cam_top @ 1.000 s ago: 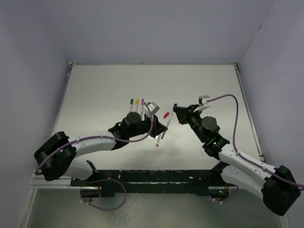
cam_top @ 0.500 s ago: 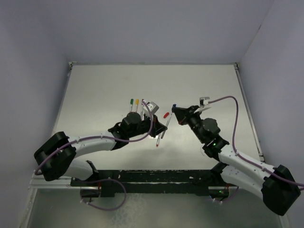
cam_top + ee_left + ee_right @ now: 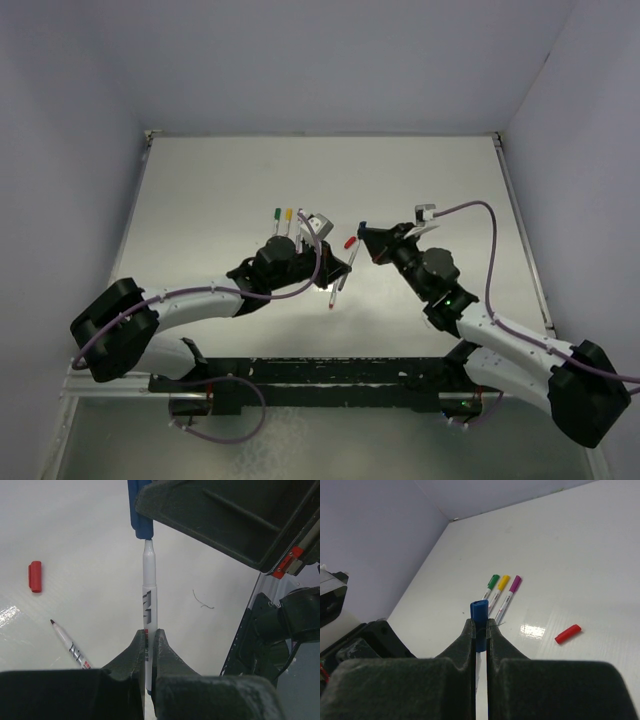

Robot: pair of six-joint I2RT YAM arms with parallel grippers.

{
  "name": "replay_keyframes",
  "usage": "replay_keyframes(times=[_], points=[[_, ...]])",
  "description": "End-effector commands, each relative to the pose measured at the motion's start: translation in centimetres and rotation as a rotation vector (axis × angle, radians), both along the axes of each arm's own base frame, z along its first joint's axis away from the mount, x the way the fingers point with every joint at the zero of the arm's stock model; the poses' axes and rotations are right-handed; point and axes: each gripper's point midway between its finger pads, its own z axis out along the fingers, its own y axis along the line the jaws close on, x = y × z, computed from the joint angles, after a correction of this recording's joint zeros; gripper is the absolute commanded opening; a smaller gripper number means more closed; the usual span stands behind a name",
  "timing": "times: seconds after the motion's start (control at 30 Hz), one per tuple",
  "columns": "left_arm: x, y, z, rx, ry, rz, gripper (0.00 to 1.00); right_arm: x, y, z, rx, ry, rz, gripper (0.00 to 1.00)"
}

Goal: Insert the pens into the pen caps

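Left gripper point(image 3: 150, 635) clamped tight on grey-white plastic marker pen point(image 3: 149, 590), its tip meeting blue bullet-shaped plastic cap point(image 3: 480, 611), which is pinched in closed right gripper point(image 3: 480, 625). Red plastic cap point(image 3: 35, 576) lies on white tabletop point(image 3: 90, 525), at pen's 9 o'clock.

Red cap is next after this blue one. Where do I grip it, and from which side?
Take the red cap across its middle, coming straight down from above. It lies flat on the table with nothing touching it, so the fingers can straddle its narrow width. Which end is open I cannot tell.
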Motion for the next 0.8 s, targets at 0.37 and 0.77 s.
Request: replay_keyframes(times=[0.37,0.77], points=[[1.1,0.3,3.4,-0.106,-0.054,0.078,0.0,-0.8,1.7,1.8,0.043,-0.044,0.059,0.0],[2.1,1.2,6.2,-0.205,-0.101,0.163,0.0,-1.8,3.6,0.5,0.016,-0.008,0.122,0.0]])
